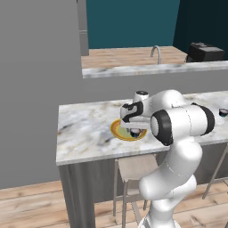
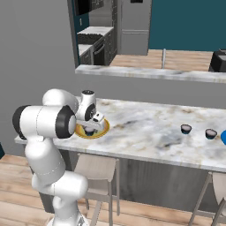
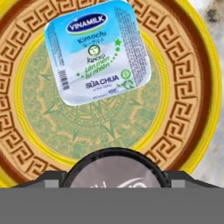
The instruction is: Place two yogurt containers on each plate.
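Note:
The plate [image 3: 183,65] with the orange-yellow patterned rim and greenish centre lies on the marble counter, near its left end [image 1: 116,130] [image 2: 104,128]. A pale blue-white yogurt container [image 3: 97,50] sits flat on it. My gripper [image 3: 114,179] hangs just above the plate's near side [image 1: 135,128] [image 2: 91,127], shut on a dark yogurt container [image 3: 114,168] with a pale top; its finger tips hug the cup's sides. Two more dark yogurt containers [image 2: 186,129] [image 2: 211,133] stand far to the right, next to the edge of the blue plate [image 2: 224,137].
The marble counter [image 2: 145,132] runs left to right, with stools [image 2: 95,170] tucked under its front edge. Behind it is a raised ledge, with a faucet [image 1: 156,52] and a dark appliance [image 1: 205,52] at it, then the kitchen's wooden floor. My own arm crowds the plate's near side.

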Robot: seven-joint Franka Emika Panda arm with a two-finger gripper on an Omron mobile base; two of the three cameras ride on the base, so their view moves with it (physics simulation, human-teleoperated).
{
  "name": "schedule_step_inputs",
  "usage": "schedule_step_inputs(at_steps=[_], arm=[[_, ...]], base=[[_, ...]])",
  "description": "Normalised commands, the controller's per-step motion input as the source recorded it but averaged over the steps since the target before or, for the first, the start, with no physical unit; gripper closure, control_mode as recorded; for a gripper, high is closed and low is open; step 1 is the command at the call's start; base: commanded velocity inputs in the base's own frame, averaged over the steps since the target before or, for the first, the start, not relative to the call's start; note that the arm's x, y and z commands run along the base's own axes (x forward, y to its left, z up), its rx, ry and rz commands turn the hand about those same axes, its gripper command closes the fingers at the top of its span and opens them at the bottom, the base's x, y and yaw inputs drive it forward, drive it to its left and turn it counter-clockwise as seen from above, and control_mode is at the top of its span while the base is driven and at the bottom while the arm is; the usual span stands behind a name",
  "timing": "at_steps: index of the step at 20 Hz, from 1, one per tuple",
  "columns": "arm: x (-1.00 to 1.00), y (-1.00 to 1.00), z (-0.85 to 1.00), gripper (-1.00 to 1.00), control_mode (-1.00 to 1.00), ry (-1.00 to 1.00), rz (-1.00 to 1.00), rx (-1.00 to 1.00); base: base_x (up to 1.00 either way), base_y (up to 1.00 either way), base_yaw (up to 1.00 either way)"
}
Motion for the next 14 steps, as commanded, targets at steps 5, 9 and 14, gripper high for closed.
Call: schedule_step_inputs(at_steps=[5,9,14], arm=[[0.00,0.01,0.00,-1.00,-1.00,0.00,0.00,0.00],[0.00,0.00,0.00,-1.00,-1.00,0.00,0.00,0.00],[-0.01,0.00,0.03,-1.00,-1.00,0.00,0.00,0.00]], base=[[0.00,0.00,0.00],[0.00,0.00,0.00],[0.00,0.00,0.00]])
